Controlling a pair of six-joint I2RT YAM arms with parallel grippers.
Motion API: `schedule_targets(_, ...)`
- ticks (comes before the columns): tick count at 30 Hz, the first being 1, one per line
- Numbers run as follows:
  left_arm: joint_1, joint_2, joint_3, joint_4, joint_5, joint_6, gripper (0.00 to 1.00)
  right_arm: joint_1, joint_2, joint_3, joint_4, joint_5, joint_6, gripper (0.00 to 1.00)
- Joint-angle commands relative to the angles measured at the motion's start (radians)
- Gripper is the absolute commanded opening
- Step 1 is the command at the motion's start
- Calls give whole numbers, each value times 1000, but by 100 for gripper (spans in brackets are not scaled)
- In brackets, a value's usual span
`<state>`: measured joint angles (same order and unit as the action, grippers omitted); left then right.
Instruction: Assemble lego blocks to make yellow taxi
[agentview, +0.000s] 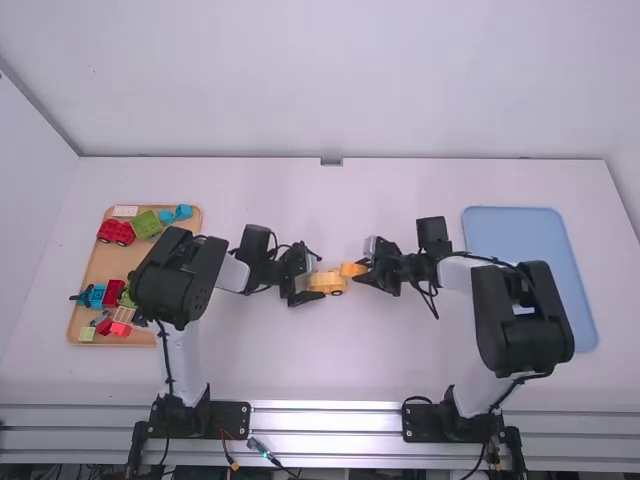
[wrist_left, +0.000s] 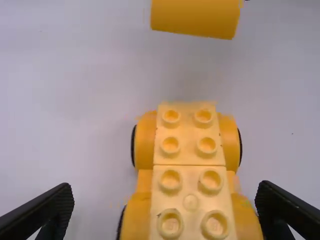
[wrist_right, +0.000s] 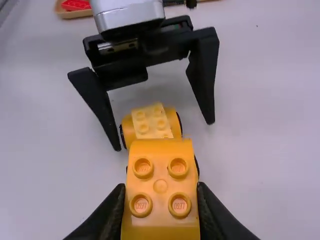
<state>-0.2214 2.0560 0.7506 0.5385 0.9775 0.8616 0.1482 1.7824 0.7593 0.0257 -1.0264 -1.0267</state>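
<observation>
My left gripper (agentview: 306, 279) stands open at the yellow car base (agentview: 328, 283) near the table's middle. In the left wrist view, the left gripper (wrist_left: 165, 212) has one finger on each side of the wheeled base (wrist_left: 189, 145), apart from it; two pale yellow studded bricks top the base. My right gripper (agentview: 365, 271) is shut on an orange-yellow block (agentview: 351, 269) just right of the base. In the right wrist view, the right gripper (wrist_right: 161, 200) pinches this studded block (wrist_right: 160, 187), which partly covers the base (wrist_right: 152, 122). The held block (wrist_left: 195, 17) hangs apart from the base.
A wooden tray (agentview: 88, 280) at the left holds several red, green and blue blocks and small vehicles. A blue tray (agentview: 520, 235) lies at the right, behind and beside the right arm.
</observation>
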Motion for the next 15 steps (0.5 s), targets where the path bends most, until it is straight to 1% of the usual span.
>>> schedule_targets(1,-9,29,-9,-4,35,10,96,6,-19,20,-4,-16,-36,16)
schedule_targets(8,-5,29,-18,-2,35,11,94,9,12,21,21,-14,-43,16)
schedule_targets(11,-24,29,-27,4,32,53,88,10,40,21,57,-24,-18,16)
schedule_targets(15,-25,30,-31,24,5,14,88,10,49,21,72,-32,-18,17)
